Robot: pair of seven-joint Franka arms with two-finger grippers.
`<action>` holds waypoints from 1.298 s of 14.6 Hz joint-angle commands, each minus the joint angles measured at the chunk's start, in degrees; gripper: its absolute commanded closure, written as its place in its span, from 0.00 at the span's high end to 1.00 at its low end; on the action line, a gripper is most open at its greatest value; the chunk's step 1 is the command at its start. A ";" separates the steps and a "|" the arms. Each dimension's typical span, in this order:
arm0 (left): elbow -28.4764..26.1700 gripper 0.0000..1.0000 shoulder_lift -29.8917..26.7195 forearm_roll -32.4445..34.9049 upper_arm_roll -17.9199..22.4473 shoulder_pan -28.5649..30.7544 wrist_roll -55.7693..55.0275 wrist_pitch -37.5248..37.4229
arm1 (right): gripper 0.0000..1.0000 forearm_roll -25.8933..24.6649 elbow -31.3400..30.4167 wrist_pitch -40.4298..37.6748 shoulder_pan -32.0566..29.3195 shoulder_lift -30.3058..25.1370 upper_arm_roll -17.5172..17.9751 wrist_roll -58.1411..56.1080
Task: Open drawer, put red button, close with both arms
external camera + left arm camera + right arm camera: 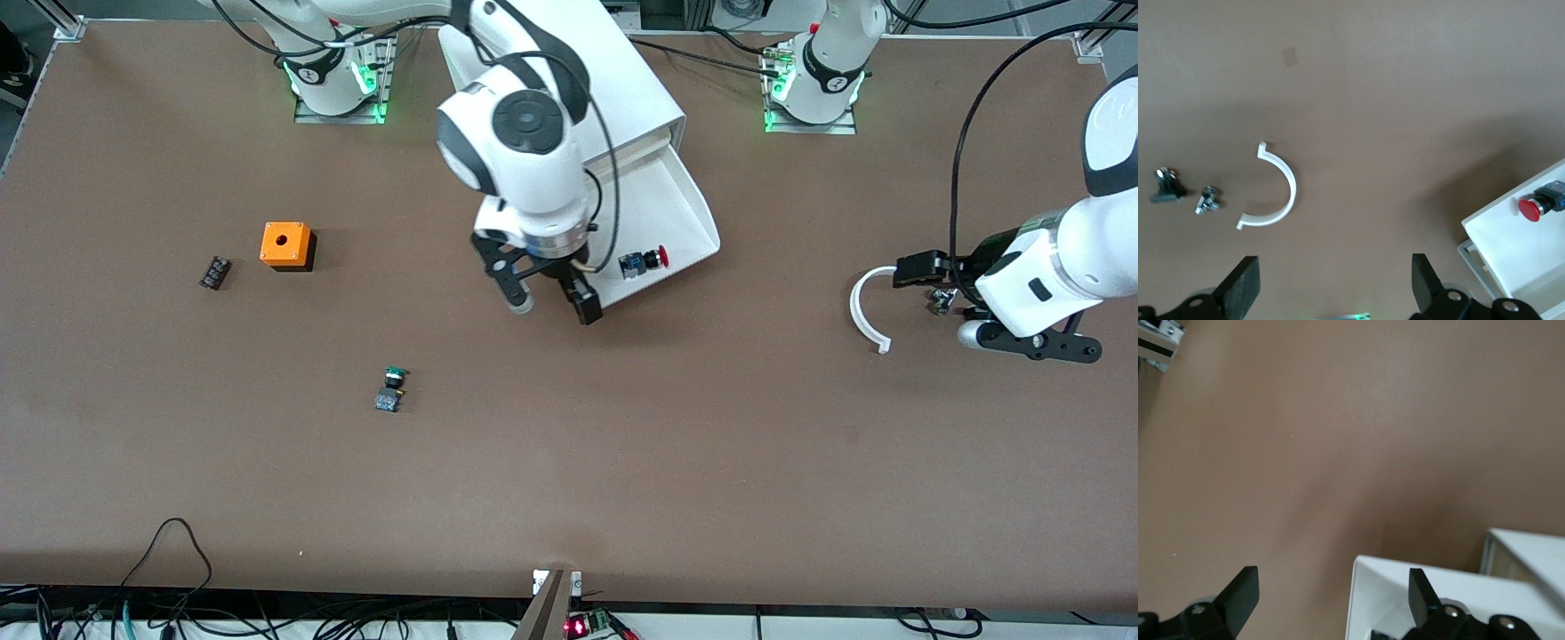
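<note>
The drawer [676, 204] stands pulled out of the white cabinet [622, 80], and it also shows in the left wrist view [1511, 253]. In it, near its front wall, lies the red button [646, 261] [1541, 203] on its side. My right gripper [555, 308] [1331, 593] hangs open and empty over the drawer's front corner [1385, 587] toward the right arm's end, one finger over the tray and one over the table. My left gripper [932, 302] [1336, 287] is open and empty, above the table at the left arm's end.
A white half-ring [862, 307] [1281, 193] and small metal fasteners [941, 300] [1207, 200] lie under the left gripper. Toward the right arm's end are an orange box [286, 245], a small black part [214, 272] and a green-capped switch [391, 389].
</note>
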 commanded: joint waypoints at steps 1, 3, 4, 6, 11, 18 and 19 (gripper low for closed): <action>-4.25 1.00 -0.10 -1.21 -0.44 -0.23 -4.76 4.93 | 0.99 2.39 -0.86 -4.27 -3.76 -2.71 0.45 -14.19; -7.95 1.00 -0.01 -1.21 -2.80 -0.23 -10.90 11.00 | 0.99 2.31 -1.21 -7.09 -6.39 -3.68 0.36 -23.26; -10.66 1.00 -0.01 -1.13 -3.86 -0.49 -14.58 14.77 | 0.99 2.31 -1.30 -7.36 -7.80 -4.12 0.18 -26.87; -16.20 1.00 0.07 -0.77 -4.66 -2.85 -21.10 23.29 | 0.99 2.39 -1.47 -9.63 -10.96 -4.82 -0.08 -34.42; -28.34 1.00 0.34 4.39 -4.57 -13.57 -43.14 40.71 | 0.99 2.57 -6.65 -10.26 -18.08 -9.04 -0.08 -49.37; -37.49 1.00 0.96 11.97 -4.75 -19.82 -58.39 52.96 | 0.99 2.57 -22.72 -7.90 -26.18 -20.89 -2.70 -71.36; -38.28 1.00 0.87 11.97 -5.09 -20.09 -59.00 52.69 | 0.99 2.40 -25.27 -7.19 -26.18 -23.09 -4.02 -74.16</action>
